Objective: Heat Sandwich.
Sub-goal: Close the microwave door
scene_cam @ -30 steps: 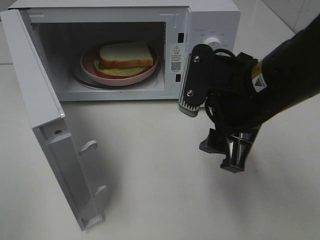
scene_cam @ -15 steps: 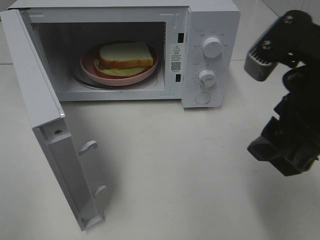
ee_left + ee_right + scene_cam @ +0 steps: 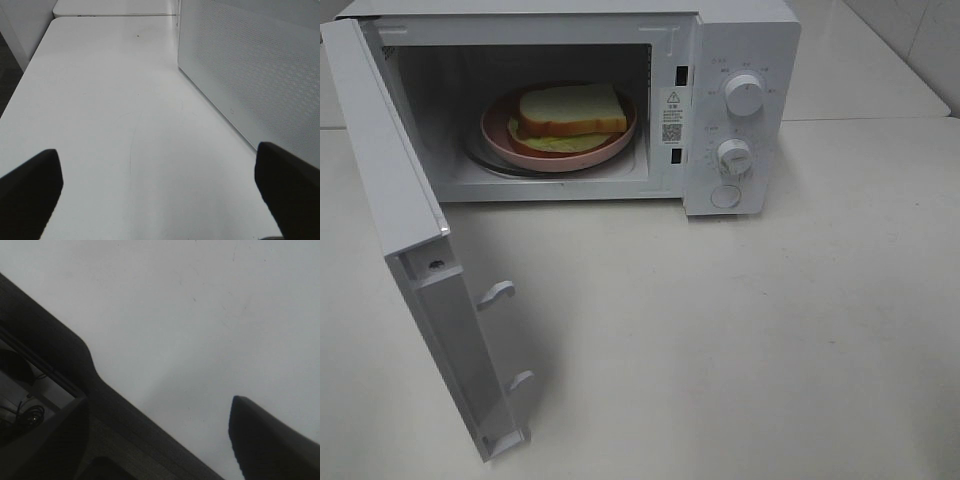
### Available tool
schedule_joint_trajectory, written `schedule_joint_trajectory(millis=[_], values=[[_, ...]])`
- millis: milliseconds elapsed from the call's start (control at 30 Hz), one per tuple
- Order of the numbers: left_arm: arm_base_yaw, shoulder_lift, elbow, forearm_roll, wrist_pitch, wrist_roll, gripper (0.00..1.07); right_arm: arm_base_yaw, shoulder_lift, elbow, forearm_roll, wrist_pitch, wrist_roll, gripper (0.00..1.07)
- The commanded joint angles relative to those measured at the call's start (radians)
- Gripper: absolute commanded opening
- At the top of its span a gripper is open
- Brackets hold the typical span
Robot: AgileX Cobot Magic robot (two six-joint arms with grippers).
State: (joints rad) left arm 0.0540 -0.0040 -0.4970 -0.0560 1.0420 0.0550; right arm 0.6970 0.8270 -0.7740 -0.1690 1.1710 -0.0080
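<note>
The sandwich (image 3: 570, 112), pale bread over green lettuce, lies on a pink plate (image 3: 498, 138) inside the open white microwave (image 3: 740, 50). The microwave's door (image 3: 410, 250) is swung out to the left. Neither gripper shows in the exterior high view. In the left wrist view my left gripper (image 3: 160, 200) is open, its dark fingertips (image 3: 30, 190) wide apart over bare white table, beside a perforated white microwave panel (image 3: 250, 65). In the right wrist view my right gripper (image 3: 155, 440) is open with nothing between its fingers (image 3: 270, 440).
Two round knobs (image 3: 744, 93) and a button (image 3: 725, 196) sit on the microwave's right-hand control panel. White table (image 3: 770, 330) spreads in front and to the right. A dark band along the table's edge (image 3: 60, 355) crosses the right wrist view.
My right arm, which was in front of the microwave's control panel, has drawn back to the right and left the exterior high view. The sandwich and door have not moved.
</note>
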Motion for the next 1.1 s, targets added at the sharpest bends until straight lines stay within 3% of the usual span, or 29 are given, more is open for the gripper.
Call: schedule_joint_trajectory(millis=[33, 400, 600, 733, 767, 900, 1100], values=[[0.001, -0.026, 0.003, 0.0, -0.006, 0.004, 0.99, 0.002, -0.057, 0.006, 0.025, 0.063, 0.008, 0.74], [0.001, -0.026, 0.003, 0.0, -0.006, 0.004, 0.99, 0.0, -0.256, 0.008, 0.072, 0.1, 0.018, 0.74], [0.001, -0.026, 0.003, 0.0, -0.006, 0.004, 0.99, -0.001, -0.371, 0.112, 0.062, 0.1, 0.07, 0.74], [0.001, -0.026, 0.003, 0.0, -0.006, 0.004, 0.99, -0.076, -0.425, 0.216, 0.062, 0.09, 0.112, 0.74], [0.001, -0.026, 0.003, 0.0, -0.006, 0.004, 0.99, -0.076, -0.425, 0.216, 0.062, 0.09, 0.112, 0.74], [0.001, -0.026, 0.003, 0.0, -0.006, 0.004, 0.99, -0.226, -0.502, 0.219, 0.047, 0.017, 0.111, 0.74], [0.001, -0.026, 0.003, 0.0, -0.006, 0.004, 0.99, -0.335, -0.569, 0.227, 0.047, -0.038, 0.107, 0.74]])
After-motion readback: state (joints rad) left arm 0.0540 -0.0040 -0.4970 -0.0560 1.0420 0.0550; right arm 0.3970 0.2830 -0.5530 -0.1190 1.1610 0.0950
